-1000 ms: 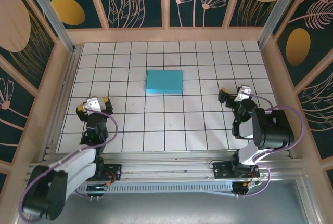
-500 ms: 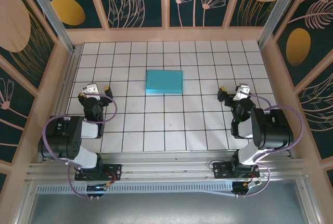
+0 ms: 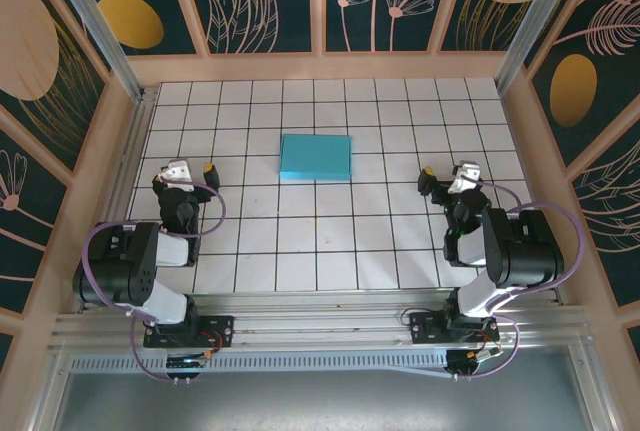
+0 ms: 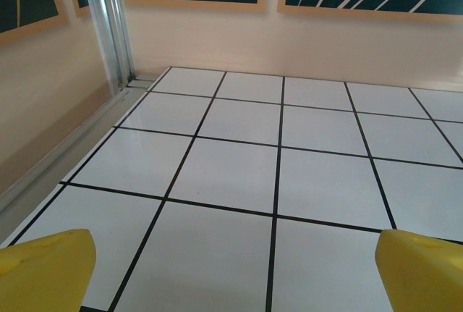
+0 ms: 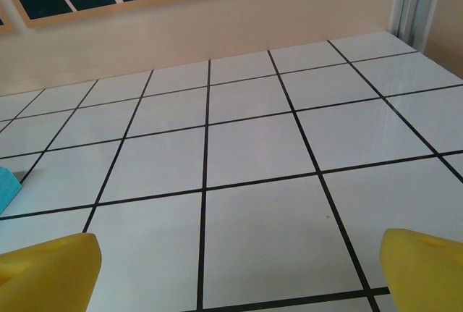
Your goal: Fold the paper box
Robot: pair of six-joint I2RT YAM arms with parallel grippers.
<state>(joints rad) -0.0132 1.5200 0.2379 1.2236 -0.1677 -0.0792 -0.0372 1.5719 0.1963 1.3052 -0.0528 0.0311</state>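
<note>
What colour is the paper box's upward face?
The paper box shows plain turquoise-blue on top, seen best in the top external view.

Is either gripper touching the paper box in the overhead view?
No: the paper box lies flat on the tiled table, with the left gripper and right gripper both open and apart from it.

Two yellow fingers (image 5: 47, 272) stand wide apart, bare white tiled counter (image 5: 253, 145) between them. A turquoise corner of the paper box (image 5: 7, 185) lies just beyond the left finger.
</note>
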